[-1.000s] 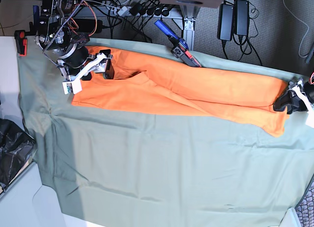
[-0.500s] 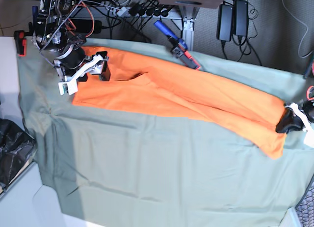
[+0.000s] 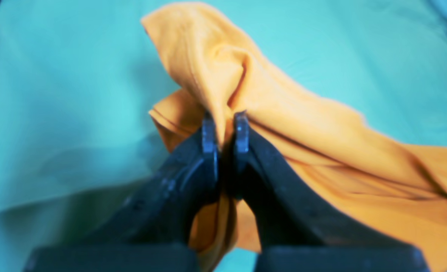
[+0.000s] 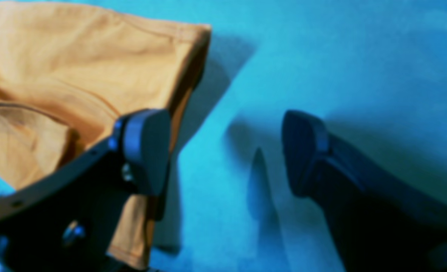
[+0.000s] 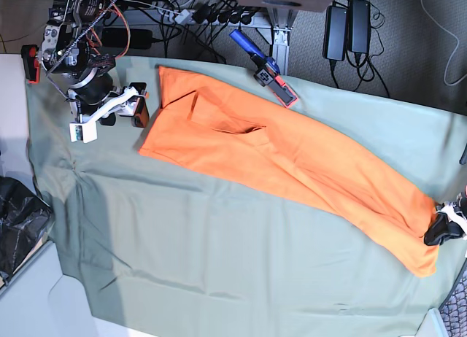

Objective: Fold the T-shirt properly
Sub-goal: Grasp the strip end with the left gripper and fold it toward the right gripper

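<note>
Folding is only partway: the T-shirt [image 5: 284, 162] lies as a long narrow orange band running diagonally across the green sheet [image 5: 219, 257] on the worktop, from far left to near right, so it looks folded lengthwise already, judging by the shape. Crosswise folds to make a compact stack seem still left.

The left gripper [image 5: 441, 231] at the near-right end is clamped on the shirt's edge. The left wrist view confirms it: the left gripper [image 3: 223, 124] has jaws nearly together with a pinched ridge of orange fabric between them, which the base view is too small to show.

The right gripper [image 5: 124, 107] sits at the far-left end. The right wrist view shows it [image 4: 227, 151] wide apart, holding nothing, one finger over the shirt's hemmed corner, the other over bare sheet. Only the base view shows the shirt's whole layout, plus a blue-red clamp [image 5: 264, 68] at the far edge.
</note>
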